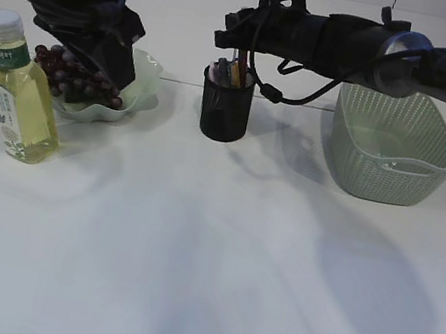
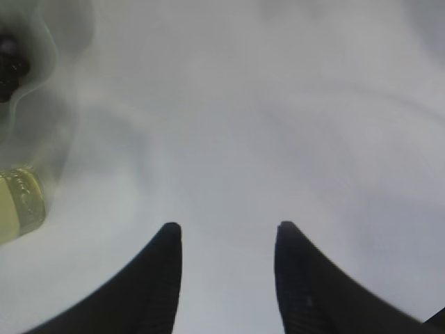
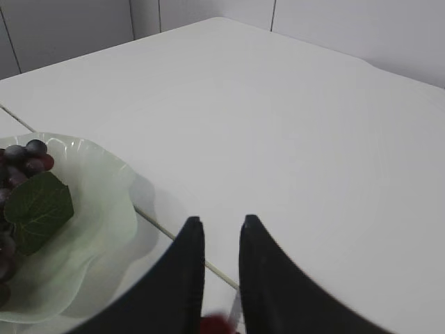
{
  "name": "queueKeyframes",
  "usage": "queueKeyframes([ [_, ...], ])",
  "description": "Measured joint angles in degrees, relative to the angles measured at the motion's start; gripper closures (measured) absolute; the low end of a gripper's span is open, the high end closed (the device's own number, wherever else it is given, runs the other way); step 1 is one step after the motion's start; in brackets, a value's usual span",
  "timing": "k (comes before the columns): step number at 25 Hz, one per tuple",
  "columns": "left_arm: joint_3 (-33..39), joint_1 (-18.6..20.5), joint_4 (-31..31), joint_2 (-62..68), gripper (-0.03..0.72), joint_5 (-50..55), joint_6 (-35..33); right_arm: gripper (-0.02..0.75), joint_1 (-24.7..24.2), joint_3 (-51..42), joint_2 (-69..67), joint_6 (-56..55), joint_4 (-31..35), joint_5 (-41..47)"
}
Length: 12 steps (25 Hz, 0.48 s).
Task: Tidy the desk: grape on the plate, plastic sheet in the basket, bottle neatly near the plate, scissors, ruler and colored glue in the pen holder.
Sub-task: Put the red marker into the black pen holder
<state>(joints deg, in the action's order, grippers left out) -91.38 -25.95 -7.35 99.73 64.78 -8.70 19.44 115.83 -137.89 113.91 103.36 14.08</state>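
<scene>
Dark grapes with a leaf lie on the pale green plate; they also show in the right wrist view. The bottle of yellow liquid stands upright just left of the plate. The black pen holder holds several coloured things I cannot tell apart. My left gripper hangs over bare table near the plate, open and empty. My right gripper is right above the pen holder. Its jaws are narrowly apart, with a red thing low between them. I cannot tell if they grip it.
A green woven basket stands right of the pen holder, with what looks like a clear sheet inside. The right arm stretches across above the basket's left side. A table seam runs behind the plate.
</scene>
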Motion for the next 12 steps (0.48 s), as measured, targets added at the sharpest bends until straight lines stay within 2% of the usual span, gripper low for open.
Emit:
queueKeyframes([
  [8,0.0,0.0,0.0,0.0,0.370,-0.1,0.0,0.496,-0.2,0.0,0.0,-0.1,0.1,0.0],
  [12,0.0,0.0,0.0,0.0,0.372,-0.4,0.0,0.485,-0.2,0.4,0.0,-3.9,0.1,0.0],
])
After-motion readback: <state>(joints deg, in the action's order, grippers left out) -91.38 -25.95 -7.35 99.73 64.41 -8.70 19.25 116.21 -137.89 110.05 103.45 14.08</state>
